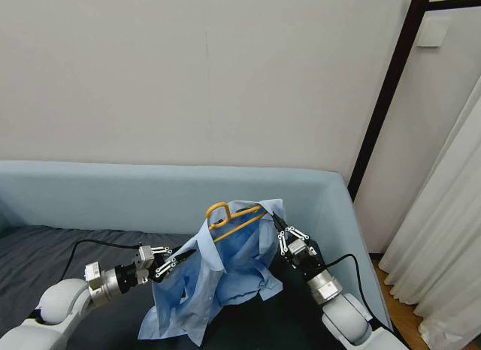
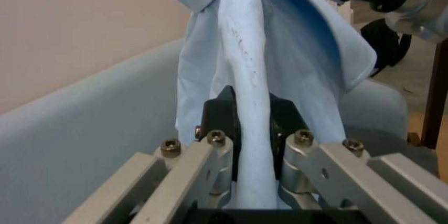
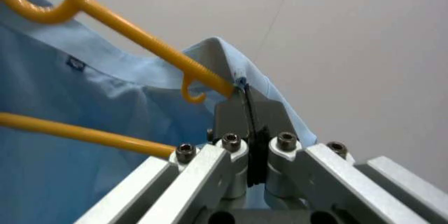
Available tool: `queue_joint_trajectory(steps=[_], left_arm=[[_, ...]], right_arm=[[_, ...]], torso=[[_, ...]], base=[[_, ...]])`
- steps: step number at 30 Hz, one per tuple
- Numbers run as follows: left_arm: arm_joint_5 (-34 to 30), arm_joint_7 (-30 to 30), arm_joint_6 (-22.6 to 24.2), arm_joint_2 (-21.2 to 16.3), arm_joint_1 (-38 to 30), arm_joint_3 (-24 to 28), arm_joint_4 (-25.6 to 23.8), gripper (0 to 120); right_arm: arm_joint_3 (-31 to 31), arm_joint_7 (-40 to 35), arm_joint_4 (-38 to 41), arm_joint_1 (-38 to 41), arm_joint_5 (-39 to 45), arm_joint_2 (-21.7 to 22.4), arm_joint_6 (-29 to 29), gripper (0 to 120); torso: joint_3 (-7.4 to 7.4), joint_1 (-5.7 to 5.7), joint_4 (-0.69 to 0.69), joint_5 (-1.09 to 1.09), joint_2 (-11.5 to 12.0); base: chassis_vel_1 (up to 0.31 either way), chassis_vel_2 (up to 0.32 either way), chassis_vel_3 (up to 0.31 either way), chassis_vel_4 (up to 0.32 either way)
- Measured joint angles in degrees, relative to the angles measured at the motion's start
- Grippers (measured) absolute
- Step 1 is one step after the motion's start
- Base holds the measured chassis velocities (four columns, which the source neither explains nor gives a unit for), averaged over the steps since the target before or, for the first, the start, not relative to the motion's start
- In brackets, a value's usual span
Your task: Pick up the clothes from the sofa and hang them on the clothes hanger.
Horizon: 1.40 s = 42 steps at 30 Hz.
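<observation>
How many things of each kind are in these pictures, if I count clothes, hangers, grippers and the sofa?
blue shirt: 1, draped over the hanger
yellow hanger: 1
grippers: 2, left gripper shut on a fold of the shirt, right gripper shut at its shoulder by the hanger's end
sofa: 1
Total: 5

Soft, even light fills the room: the wall (image 1: 188, 72) and sofa back (image 1: 113, 194) look bright, the dark seat cushion (image 1: 41, 248) dim, and gentle shadows sit in the folds of the shirt (image 1: 242, 269).
</observation>
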State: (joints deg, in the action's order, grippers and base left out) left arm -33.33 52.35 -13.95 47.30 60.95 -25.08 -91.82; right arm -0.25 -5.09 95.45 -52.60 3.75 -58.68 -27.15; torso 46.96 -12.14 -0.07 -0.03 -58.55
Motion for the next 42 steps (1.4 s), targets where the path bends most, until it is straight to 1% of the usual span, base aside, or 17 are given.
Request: queue_joint_trajectory(steps=[4, 6, 9, 10, 13, 14, 18, 21, 25, 28, 30, 31, 36, 37, 39, 41, 42], left_arm=[[0.35, 0.01, 0.09, -0.58, -0.46, -0.16, 0.46, 7], [0.36, 0.00, 0.09, -0.67, -0.62, -0.18, 0.61, 7], [0.39, 0.00, 0.09, -1.11, -1.41, -0.20, 1.42, 7], [0.39, 0.00, 0.09, -1.11, -1.41, -0.20, 1.42, 7], [0.09, -0.05, 0.09, -1.72, -2.62, -0.03, 1.97, 7], [0.09, -0.05, 0.09, -1.72, -2.62, -0.03, 1.97, 7], [-1.32, -0.28, 0.23, -3.22, -4.01, 0.36, 1.73, 7], [-1.95, -0.39, 0.40, -3.72, -4.07, 0.39, 1.06, 7], [-2.49, -0.43, 0.60, -3.81, -3.26, 0.33, -0.25, 7], [-2.71, -0.42, 0.70, -3.88, -2.93, 0.25, -0.79, 7], [-3.05, -0.39, 0.73, -4.21, -3.22, 0.22, -0.78, 7], [-3.05, -0.39, 0.73, -4.21, -3.22, 0.22, -0.78, 7], [-5.83, 1.05, 1.01, -6.62, -5.82, 0.75, 0.20, 7], [-5.83, 1.05, 1.01, -6.62, -5.82, 0.75, 0.20, 7], [-7.24, 2.49, 1.21, -7.76, -8.01, 1.64, 0.81, 7], [-7.97, 4.95, 1.32, -9.07, -10.23, 2.57, 1.63, 7], [-7.97, 4.95, 1.32, -9.07, -10.23, 2.57, 1.63, 7]], right_arm=[[-0.51, 10.09, 2.72, -0.34, 16.72, 1.88, -2.11, 0], [-0.60, 12.87, 3.23, -0.60, 19.97, 2.37, -2.59, 0], [-0.56, 25.71, 4.89, -1.85, 30.10, 4.10, -4.45, 0], [-0.56, 25.71, 4.89, -1.85, 30.10, 4.10, -4.45, 0], [0.22, 35.70, 5.00, -3.02, 32.78, 5.32, -5.35, 0], [0.22, 35.70, 5.00, -3.02, 32.78, 5.32, -5.35, 0], [2.55, 44.63, 4.54, -4.25, 31.87, 6.03, -5.57, 0], [3.17, 44.56, 3.79, -4.28, 28.26, 5.74, -6.40, 0], [2.90, 40.04, 3.63, -4.22, 25.36, 5.37, -7.32, 0], [2.18, 38.76, 3.56, -4.18, 24.76, 5.45, -7.91, 10], [1.75, 41.25, 3.51, -4.43, 24.84, 6.10, -8.34, 20], [1.75, 41.25, 3.51, -4.43, 24.84, 6.10, -8.34, 20], [4.04, 60.56, 2.94, -5.82, 26.39, 8.13, -6.29, 41], [4.04, 60.56, 2.94, -5.82, 26.39, 8.13, -6.29, 41], [5.27, 62.02, 3.26, -5.78, 28.88, 9.37, -5.98, 51], [6.45, 59.10, 4.57, -5.26, 32.80, 11.06, -5.56, 59], [6.45, 59.10, 4.57, -5.26, 32.80, 11.06, -5.56, 59]], torso=[[0.00, 0.00, 0.01, 0.00, 0.00], [0.00, 0.00, 0.01, 0.00, 0.00], [0.00, 0.00, 0.00, 0.00, 0.00], [0.00, 0.00, 0.00, 0.00, 0.00], [0.00, 0.00, 0.00, 0.00, 0.00], [0.00, 0.00, 0.00, 0.00, 0.00], [0.00, 0.00, -0.01, 0.00, 0.00], [0.00, 0.00, 0.00, 0.01, 0.00], [0.00, 0.00, 0.00, 0.00, 0.00], [0.00, 0.00, 0.01, 0.00, 0.00], [0.00, 0.00, 0.01, -0.02, 0.00], [0.00, 0.00, 0.01, -0.02, 0.00], [0.00, 0.00, 0.01, 0.01, 0.00], [0.00, 0.00, 0.01, 0.01, 0.00], [0.00, 0.00, 0.00, 0.01, 0.00], [0.00, 0.00, -0.02, 0.01, 0.00], [0.00, 0.00, -0.02, 0.01, 0.00]], base=[[0.000, 0.000, 0.000, 0.000], [0.000, 0.000, 0.000, 0.000], [0.000, 0.000, 0.000, 0.000], [0.000, 0.000, 0.000, 0.000], [0.000, 0.000, 0.000, 0.000], [0.000, 0.000, 0.000, 0.000], [0.000, 0.000, 0.000, 0.000], [0.000, 0.000, 0.000, 0.000], [0.000, 0.000, 0.000, 0.000], [0.000, 0.000, 0.000, 0.000], [0.000, 0.000, 0.000, 0.000], [0.000, 0.000, 0.000, 0.000], [0.000, 0.000, 0.000, 0.000], [0.000, 0.000, 0.000, 0.000], [0.000, 0.000, 0.000, 0.000], [0.000, 0.000, 0.000, 0.000], [0.000, 0.000, 0.000, 0.000]])
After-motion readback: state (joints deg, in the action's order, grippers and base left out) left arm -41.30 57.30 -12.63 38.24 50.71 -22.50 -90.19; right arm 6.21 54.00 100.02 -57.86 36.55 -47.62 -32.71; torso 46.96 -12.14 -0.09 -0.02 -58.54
